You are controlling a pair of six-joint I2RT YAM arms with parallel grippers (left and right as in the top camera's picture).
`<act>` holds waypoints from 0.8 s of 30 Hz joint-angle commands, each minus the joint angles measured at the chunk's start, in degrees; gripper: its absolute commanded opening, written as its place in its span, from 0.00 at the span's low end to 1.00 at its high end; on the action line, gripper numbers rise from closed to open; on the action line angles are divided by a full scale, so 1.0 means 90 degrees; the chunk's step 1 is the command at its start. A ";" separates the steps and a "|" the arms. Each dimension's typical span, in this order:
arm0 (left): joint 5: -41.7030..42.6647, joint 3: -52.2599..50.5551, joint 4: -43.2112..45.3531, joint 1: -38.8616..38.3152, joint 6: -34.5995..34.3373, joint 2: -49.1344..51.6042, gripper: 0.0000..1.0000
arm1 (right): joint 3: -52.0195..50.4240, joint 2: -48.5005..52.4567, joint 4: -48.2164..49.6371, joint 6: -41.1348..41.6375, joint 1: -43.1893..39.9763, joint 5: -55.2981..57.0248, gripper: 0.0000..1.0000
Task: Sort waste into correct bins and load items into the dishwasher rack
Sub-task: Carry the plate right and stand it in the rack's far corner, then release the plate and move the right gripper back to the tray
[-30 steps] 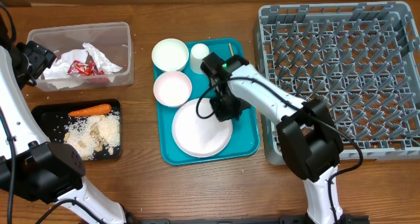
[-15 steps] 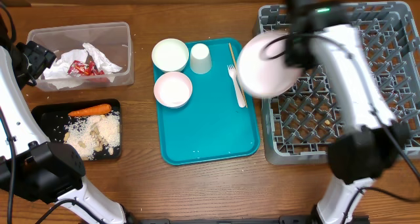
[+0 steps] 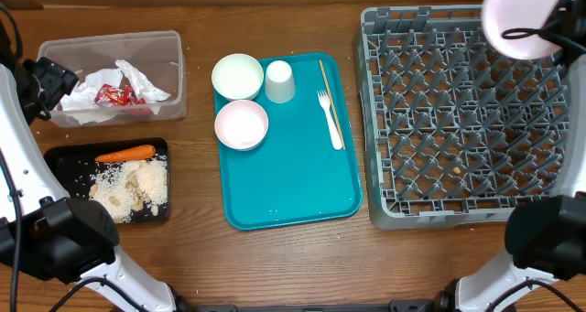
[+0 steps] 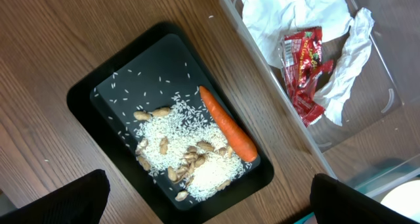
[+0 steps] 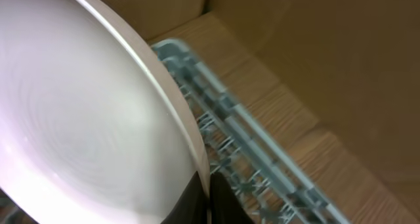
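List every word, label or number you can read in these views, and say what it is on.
Red wrapper in the clear tub: it carries white print, too small and blurred to read.
Nothing else in view shows any lettering, number or sign.

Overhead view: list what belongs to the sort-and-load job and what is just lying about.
Job: plate in right gripper, two bowls, cup, wooden stick, dishwasher rack, clear tub, black tray, carrot, rice and nuts, red wrapper, napkins.
Lying about: teal serving tray, table; white fork unclear.
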 commanded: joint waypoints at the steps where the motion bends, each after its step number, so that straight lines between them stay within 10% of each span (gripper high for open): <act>1: -0.0102 -0.0007 0.0007 -0.0002 0.0051 0.0022 1.00 | -0.0449 -0.0015 0.0503 -0.0525 -0.0143 0.0413 0.04; 24: -0.0102 -0.0007 0.0007 -0.0005 0.0051 0.0022 1.00 | -0.2115 -0.0012 0.2285 -0.1996 -0.0121 0.0714 0.04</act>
